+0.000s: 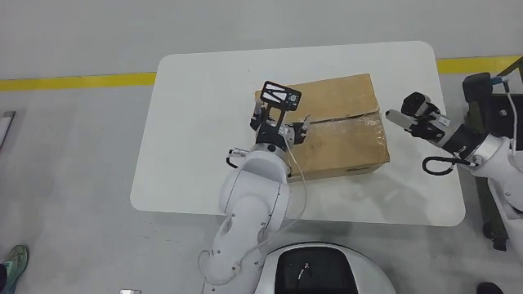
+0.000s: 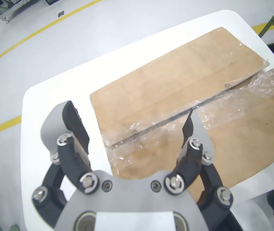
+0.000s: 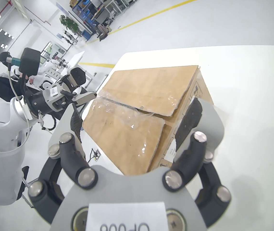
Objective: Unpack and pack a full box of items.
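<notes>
Top view: left arm (image 1: 260,181) at box (image 1: 343,106)

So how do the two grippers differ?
The left gripper hangs over one end of the box; the right gripper is beside the other end. The left gripper's fingertip is by the taped seam; the right gripper is clear of the box. Both are open and empty.
</notes>
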Robot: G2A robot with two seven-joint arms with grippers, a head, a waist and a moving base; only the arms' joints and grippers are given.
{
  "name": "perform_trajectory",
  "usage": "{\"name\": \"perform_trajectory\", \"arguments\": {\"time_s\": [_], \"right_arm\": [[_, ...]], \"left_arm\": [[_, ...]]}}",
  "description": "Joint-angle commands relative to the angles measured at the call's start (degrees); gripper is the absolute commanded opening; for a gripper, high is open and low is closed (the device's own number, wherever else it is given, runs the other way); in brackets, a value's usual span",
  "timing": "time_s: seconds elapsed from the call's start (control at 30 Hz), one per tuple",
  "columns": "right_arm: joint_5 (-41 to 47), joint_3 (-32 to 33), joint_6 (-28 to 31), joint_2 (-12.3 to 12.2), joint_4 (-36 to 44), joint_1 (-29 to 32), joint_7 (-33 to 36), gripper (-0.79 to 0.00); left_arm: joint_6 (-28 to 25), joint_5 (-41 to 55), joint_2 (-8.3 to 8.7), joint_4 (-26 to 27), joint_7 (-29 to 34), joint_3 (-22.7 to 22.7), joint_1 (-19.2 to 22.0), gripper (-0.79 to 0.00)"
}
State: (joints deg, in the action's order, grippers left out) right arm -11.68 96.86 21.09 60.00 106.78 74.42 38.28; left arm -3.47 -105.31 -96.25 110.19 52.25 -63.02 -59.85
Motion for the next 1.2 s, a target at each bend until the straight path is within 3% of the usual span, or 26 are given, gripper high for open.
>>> {"name": "perform_trajectory", "arguments": {"time_s": [0.0,0.23,0.57,0.67,0.9,1.17], "right_arm": [[3.83,-0.46,-0.86,-0.03,-0.02,-0.44,1.48,0.000],[26.46,-2.06,-6.92,0.16,-2.78,-2.06,8.03,0.000],[25.43,-1.69,-7.62,-0.02,-3.14,-2.46,8.83,0.000],[22.15,-2.67,-10.27,-0.34,-1.14,-2.70,11.56,0.000],[20.31,-2.47,-25.64,-1.27,1.23,-3.79,18.09,0.000],[16.86,-5.62,-33.96,-1.72,-0.23,-7.15,18.15,0.000]], "left_arm": [[0.15,-0.48,0.07,1.58,-0.13,-0.20,-0.54,0.000],[1.09,-1.35,0.40,6.56,-0.08,-2.38,-3.22,0.000],[0.87,-1.60,0.83,8.86,-0.70,-4.44,-6.25,0.000],[0.88,-1.78,0.89,9.20,-0.89,-4.14,-6.81,0.000],[0.77,-1.73,0.97,9.42,-1.26,-3.85,-7.22,0.000],[0.58,-1.55,1.12,10.04,-1.52,-4.26,-7.66,0.000]]}}
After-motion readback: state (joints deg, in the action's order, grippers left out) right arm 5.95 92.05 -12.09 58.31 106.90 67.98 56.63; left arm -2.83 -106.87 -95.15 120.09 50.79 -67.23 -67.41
